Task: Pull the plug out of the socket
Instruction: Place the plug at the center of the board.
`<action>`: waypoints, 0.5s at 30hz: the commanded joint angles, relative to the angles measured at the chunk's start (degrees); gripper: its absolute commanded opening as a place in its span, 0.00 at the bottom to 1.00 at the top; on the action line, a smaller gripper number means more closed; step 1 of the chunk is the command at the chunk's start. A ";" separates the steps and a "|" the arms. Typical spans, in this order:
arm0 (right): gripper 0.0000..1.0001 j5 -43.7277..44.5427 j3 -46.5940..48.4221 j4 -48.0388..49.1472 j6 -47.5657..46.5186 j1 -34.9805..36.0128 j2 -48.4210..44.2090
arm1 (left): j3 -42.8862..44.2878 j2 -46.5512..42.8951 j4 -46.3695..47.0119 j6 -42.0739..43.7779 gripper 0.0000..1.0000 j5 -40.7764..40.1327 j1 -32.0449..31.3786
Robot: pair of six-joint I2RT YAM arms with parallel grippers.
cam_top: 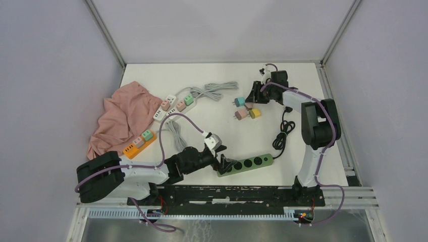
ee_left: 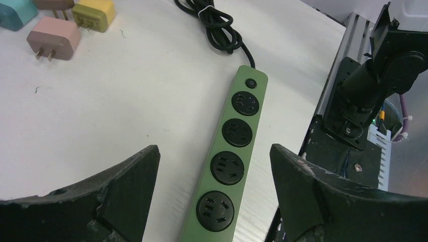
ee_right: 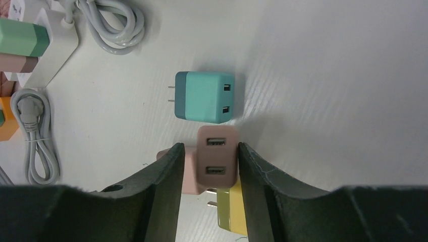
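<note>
A white bench fills the top view, with a crumpled pink cloth at its left edge. Four power strips lie on it. The two white strips and the orange strip are near the cloth, and they have small plugs seated in them. The green strip is at the near edge, and all four of its sockets are empty. Your left claw hangs wide open over the near end of the green strip, one finger on each side, holding nothing. Far across the bench, well apart from that strip, is a cluster of loose plugs. Your right claw straddles the brown plug, which is free of any socket and has its USB ports facing the wrist camera. One finger appears to touch the plug, and a sliver of gap shows on the other side. The claw is opening and letting go of it. A teal plug lies just beyond the brown one, and a yellow plug lies partly beneath it. These plugs look like light, rigid plastic cubes with smooth, probably slippery faces. Take one across its two flat sides at mid-body, keeping clear of the prongs, and pull straight along the prongs. A strip this light would likely lift with the plug, so your other claw should pin it down.
</note>
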 commanded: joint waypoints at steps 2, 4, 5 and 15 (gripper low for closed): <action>0.57 0.54 3.38 -1.05 -1.79 0.02 -1.14 | 0.19 -1.27 1.22 -2.49 0.87 -1.35 0.39; 0.61 0.67 3.70 -1.96 -3.14 -0.13 -2.10 | 0.11 -1.56 1.30 -2.84 0.87 -1.29 0.43; 0.62 0.49 3.69 -2.36 -3.81 -0.16 -2.62 | 0.10 -1.75 1.31 -2.95 0.87 -1.22 0.41; 0.62 -9.30 0.24 -11.79 -19.08 -1.80 -17.76 | -1.83 -4.36 4.51 -4.65 0.89 -1.17 0.60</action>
